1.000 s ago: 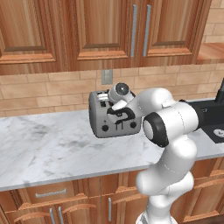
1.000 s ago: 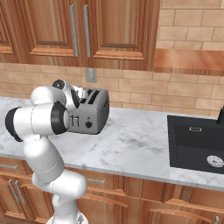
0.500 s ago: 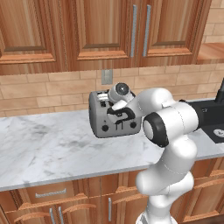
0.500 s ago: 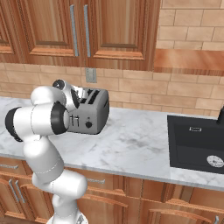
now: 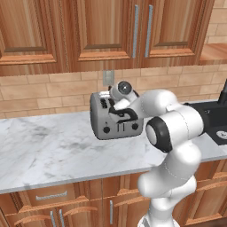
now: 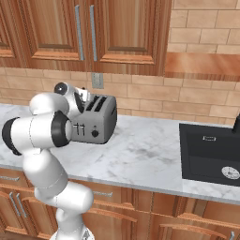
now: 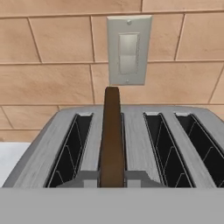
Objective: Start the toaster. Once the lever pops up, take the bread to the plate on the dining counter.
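The silver-grey toaster [image 5: 117, 126] [image 6: 98, 126] stands on the marble worktop against the brick wall. In the hand view I look down on its black slots [image 7: 157, 140]. The bread [image 7: 111, 135], a thin brown slice seen edge-on, stands upright over the second slot from the left. My gripper [image 7: 111, 178] is shut on the bread, one grey fingertip [image 7: 85, 178] pressed against each side. In the base views the hand [image 5: 113, 101] [image 6: 86, 99] sits on top of the toaster's left end. The plate and the dining counter are out of view.
A grey light switch [image 7: 128, 50] [image 5: 108, 77] sits just behind the toaster. Wooden upper cabinets [image 5: 111, 31] hang above. A black sink [image 6: 211, 152] is set into the worktop [image 5: 44, 146] to the right. Drawers and doors run below the worktop edge.
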